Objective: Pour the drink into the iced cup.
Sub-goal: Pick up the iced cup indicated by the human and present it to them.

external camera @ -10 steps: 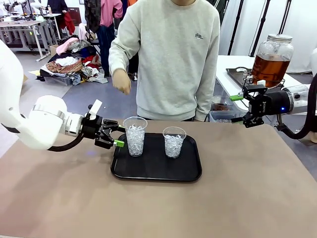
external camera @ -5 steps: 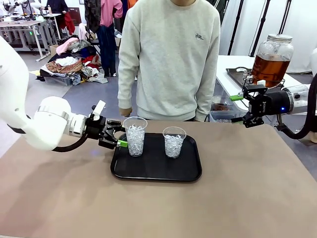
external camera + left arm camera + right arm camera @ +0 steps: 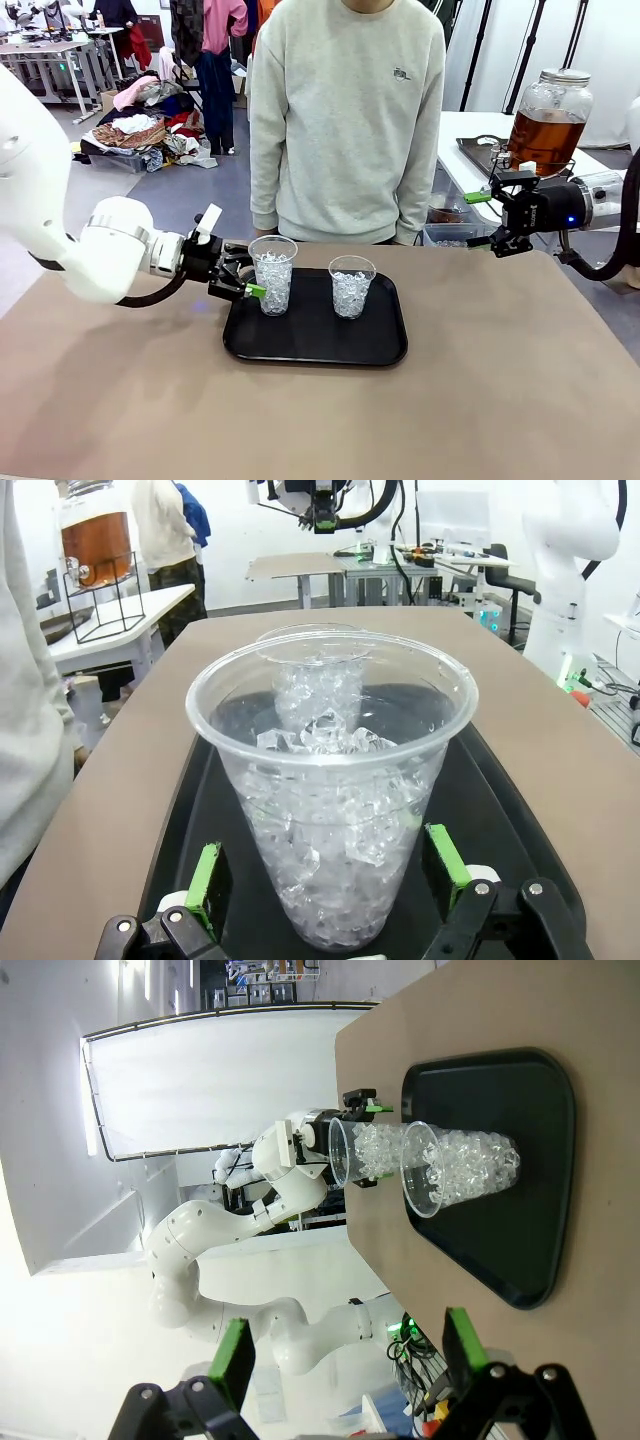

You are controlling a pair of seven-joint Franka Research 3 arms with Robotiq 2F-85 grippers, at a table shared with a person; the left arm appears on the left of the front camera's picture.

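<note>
Two clear iced cups stand on a black tray (image 3: 315,345). My left gripper (image 3: 254,274) is open, and its green pads (image 3: 207,883) stand on either side of the left iced cup (image 3: 273,276) (image 3: 333,780) with small gaps. The other iced cup (image 3: 351,286) (image 3: 318,680) is just to its right. The drink (image 3: 545,135), amber in a lidded glass jar, sits on a side table at the far right; the left wrist view has it at top left (image 3: 96,546). My right gripper (image 3: 478,220) (image 3: 347,1355) hovers open beside that table, pointing at the tray (image 3: 545,1160).
A person in a grey sweatshirt (image 3: 350,110) stands at the far edge of the table, arms down. The jar rests on a black wire stand (image 3: 105,605). Brown tabletop (image 3: 480,380) lies bare around the tray.
My left gripper has slid right until its fingers straddle the left cup. The person has lowered the raised hand to the side. The right arm has not moved.
</note>
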